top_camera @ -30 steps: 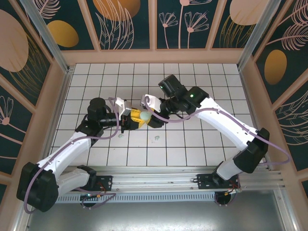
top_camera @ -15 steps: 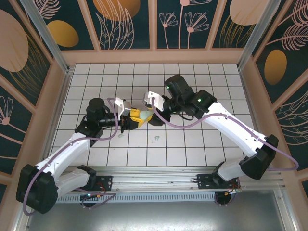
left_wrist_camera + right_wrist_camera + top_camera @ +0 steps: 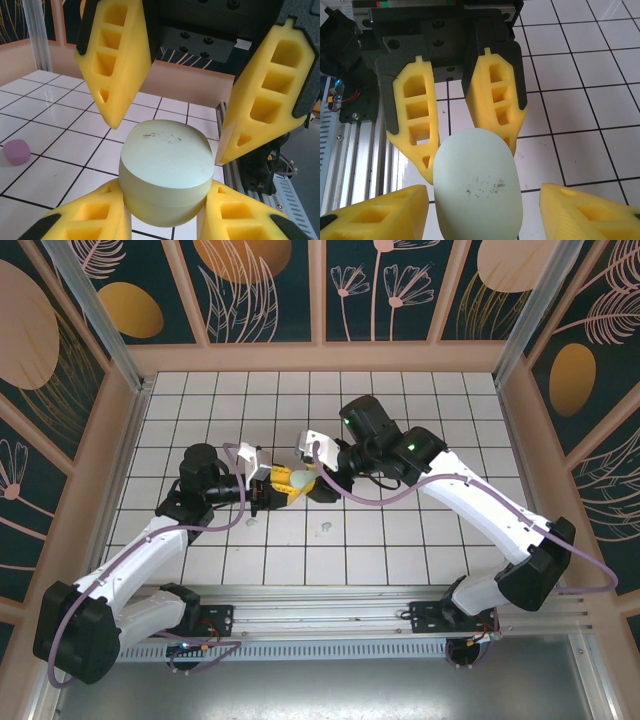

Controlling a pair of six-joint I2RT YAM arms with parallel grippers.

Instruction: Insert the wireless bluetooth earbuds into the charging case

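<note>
My left gripper (image 3: 279,489) is shut on the mint green charging case (image 3: 283,477), held above the tiles with its lid closed. In the left wrist view its yellow fingers (image 3: 82,220) pinch the case (image 3: 165,165) from both sides. My right gripper (image 3: 304,480) faces it, open. Its jaws straddle the case (image 3: 477,185) with a gap on each side, wider on the right. One pale purple charging case lies on the tiles to the left. In the top view a pale earbud (image 3: 251,523) and a mint green earbud (image 3: 326,529) lie on the tiles nearer the arm bases.
The white tiled table (image 3: 420,540) is walled by wooden panels (image 3: 320,358) at the back and sides. A metal rail (image 3: 330,600) with the arm bases runs along the near edge. Open tiles lie to the right and behind the grippers.
The right gripper's jaws have widened around the case, and the right arm has shifted a little to the right. The left gripper has kept still with the case.
</note>
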